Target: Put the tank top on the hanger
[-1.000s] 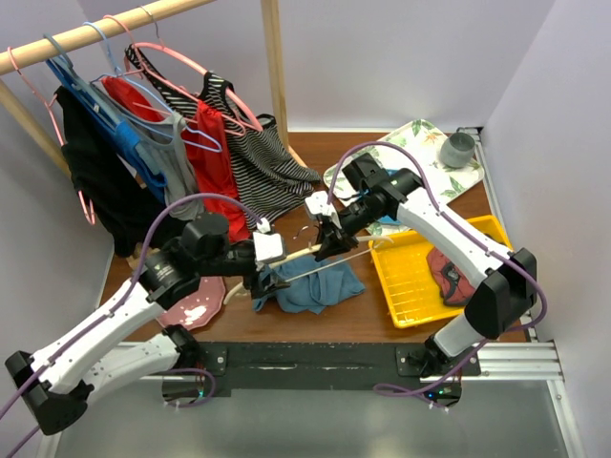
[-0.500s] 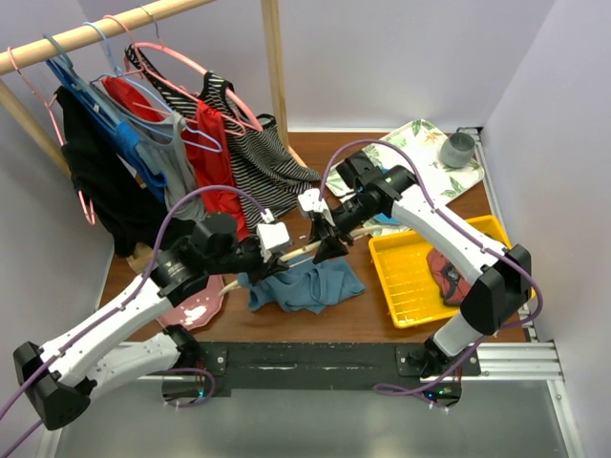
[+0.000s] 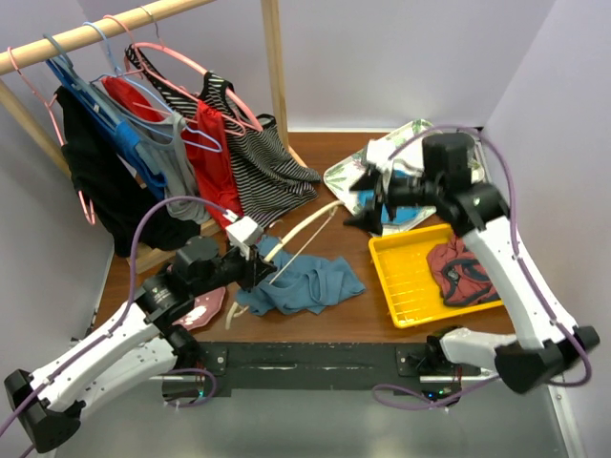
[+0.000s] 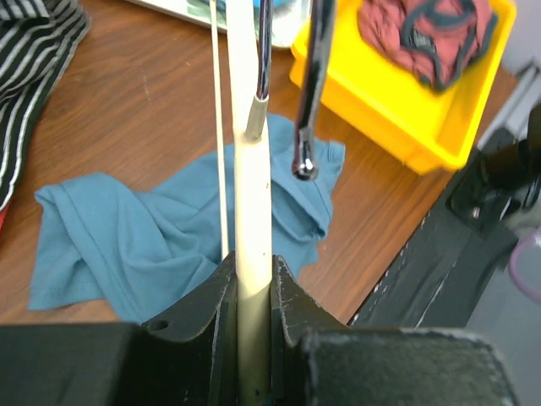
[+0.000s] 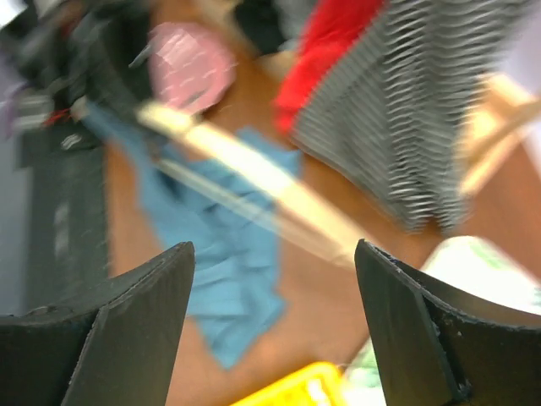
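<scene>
The teal tank top (image 3: 307, 282) lies crumpled on the wooden table near the front edge. Over it the cream hanger (image 3: 305, 229) slants up toward the back right. My left gripper (image 3: 256, 269) is shut on the hanger near its middle. In the left wrist view the hanger's arm (image 4: 252, 194) runs straight out from between the jaws of that gripper (image 4: 254, 283), with its metal hook (image 4: 306, 101) over the tank top (image 4: 127, 245). My right gripper (image 3: 363, 202) hangs open to the right of the hanger, holding nothing. Its blurred view shows the hanger (image 5: 254, 173) and tank top (image 5: 228, 279) beyond that gripper (image 5: 275, 249).
A wooden rail at the back left carries several hung garments, the striped one (image 3: 272, 162) nearest. A yellow bin (image 3: 412, 281) at the right holds a dark red garment (image 3: 463, 272). Behind it lie a floral tray (image 3: 410, 143) with a grey cup (image 3: 456, 148), and a pink plate (image 3: 199, 310) front left.
The right gripper opened, let go of the hanger and pulled back to the right. The left gripper shut on the hanger and drew it left, its far end swinging toward the back.
</scene>
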